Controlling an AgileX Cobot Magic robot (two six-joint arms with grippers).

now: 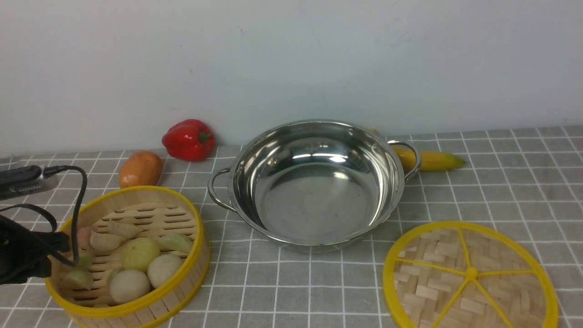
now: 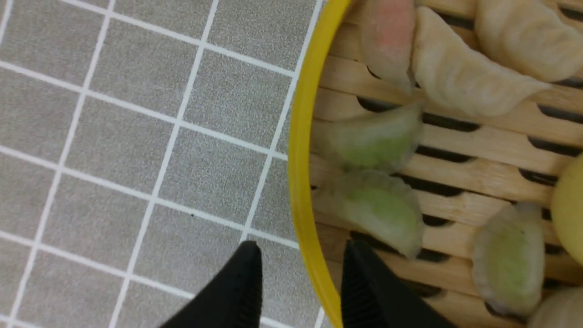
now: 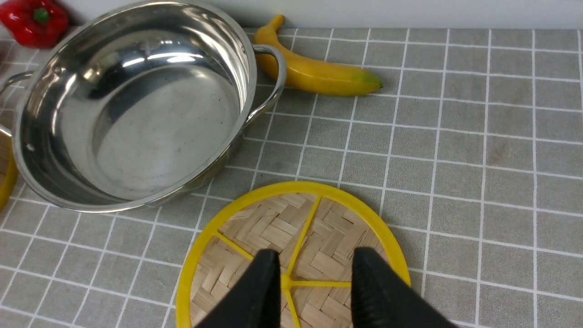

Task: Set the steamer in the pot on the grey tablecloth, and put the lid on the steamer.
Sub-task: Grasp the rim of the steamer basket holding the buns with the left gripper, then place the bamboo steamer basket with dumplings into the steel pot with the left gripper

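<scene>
Steamer [image 1: 202, 257] is down at the near left of the grey tablecloth [image 1: 501, 182], sitting flat on the cloth and not in the pot yet, with pale buns and dumplings [image 1: 136, 253] on its slatted floor. The left gripper [image 2: 300, 248] is right at its left edge with the claw spread. One black finger is outside over the cloth, the other is inside over the slats, and the yellow rim runs between them. On the wrist camera there's a clear gap on the outer side, so it isn't pinching anything. Can't tell if the inner finger touches the rim.

Over on the near right, the lid [image 1: 437, 273] lies flat on the cloth, well apart from the steamer, with its spokes and knob facing up. The right gripper [image 3: 314, 255] hangs high up on the near side of it, fingers part open and gripping nothing. It's well clear of the weave.

A bit further back, between those two, is the pot [image 1: 378, 182], upright with its shiny steel bowl on show. Behind its right handle lies a banana [image 1: 432, 159], just beside it. Back left there's an orange-brown potato-looking thing [image 1: 140, 168], and past that a red pepper [image 1: 189, 139] up against the pale wall [image 1: 291, 59].
</scene>
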